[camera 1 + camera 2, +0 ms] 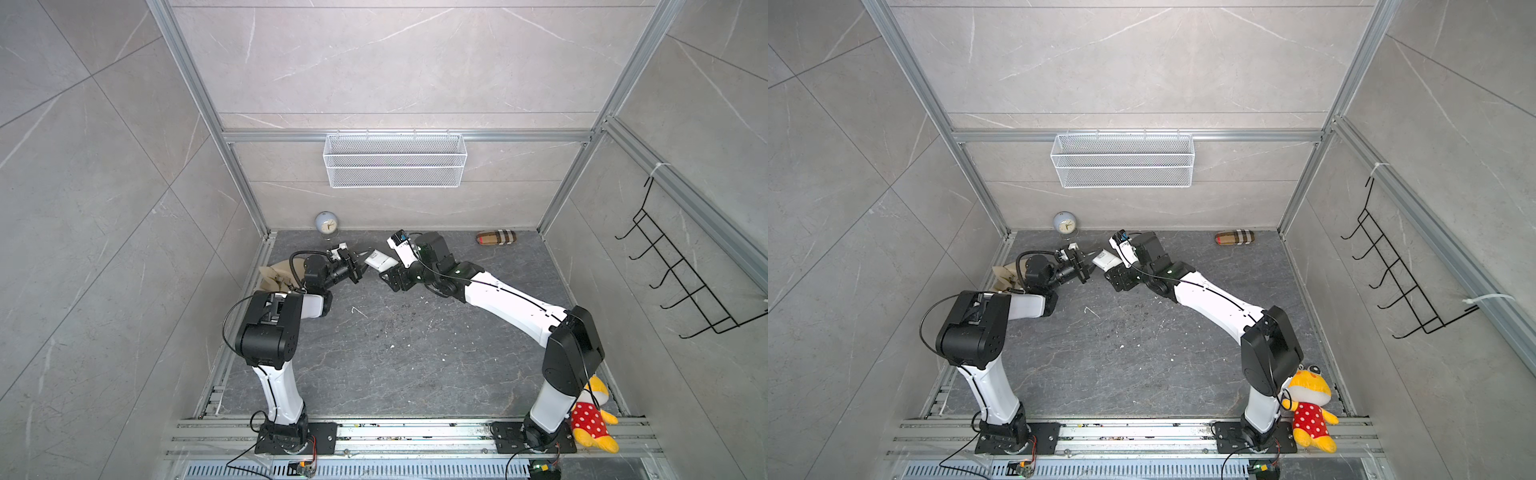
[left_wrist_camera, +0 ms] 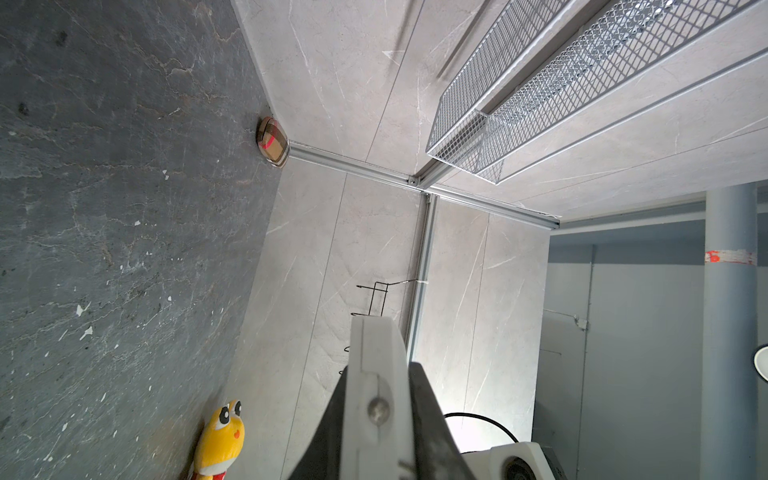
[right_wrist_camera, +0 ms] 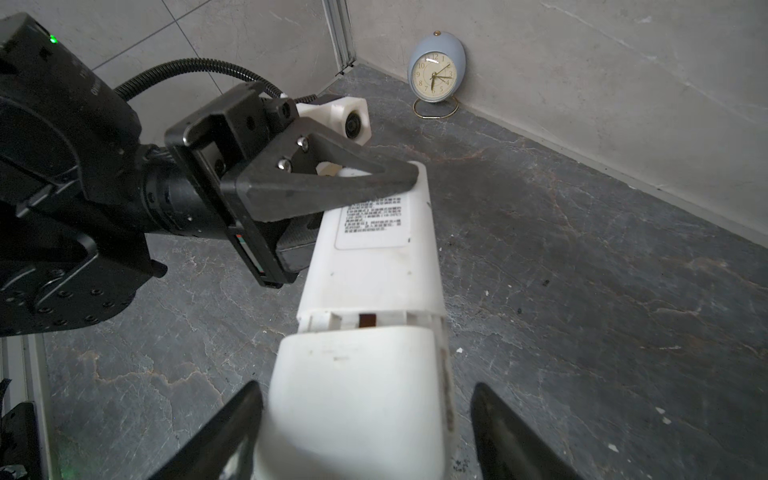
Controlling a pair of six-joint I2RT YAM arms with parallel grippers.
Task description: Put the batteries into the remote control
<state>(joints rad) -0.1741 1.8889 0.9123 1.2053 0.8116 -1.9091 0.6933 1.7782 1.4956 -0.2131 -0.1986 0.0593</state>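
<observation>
Right gripper (image 3: pixel 365 386): jaws spread either side of remote control (image 3: pixel 374 274) at cover end, one clear of it. Left gripper (image 3: pixel 390 187): jaws pinching the labelled end; clock (image 3: pixel 435 68) beyond.

One remote (image 3: pixel 374 266), one clock (image 3: pixel 435 75), one basket (image 1: pixel 395 166) — one plush toy (image 1: pixel 1308 415)

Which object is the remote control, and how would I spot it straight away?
Look below the white wire basket on the back wall. The left gripper holds the remote control there, off the floor: a white oblong handset, unlike the round blue clock nearby.
</observation>
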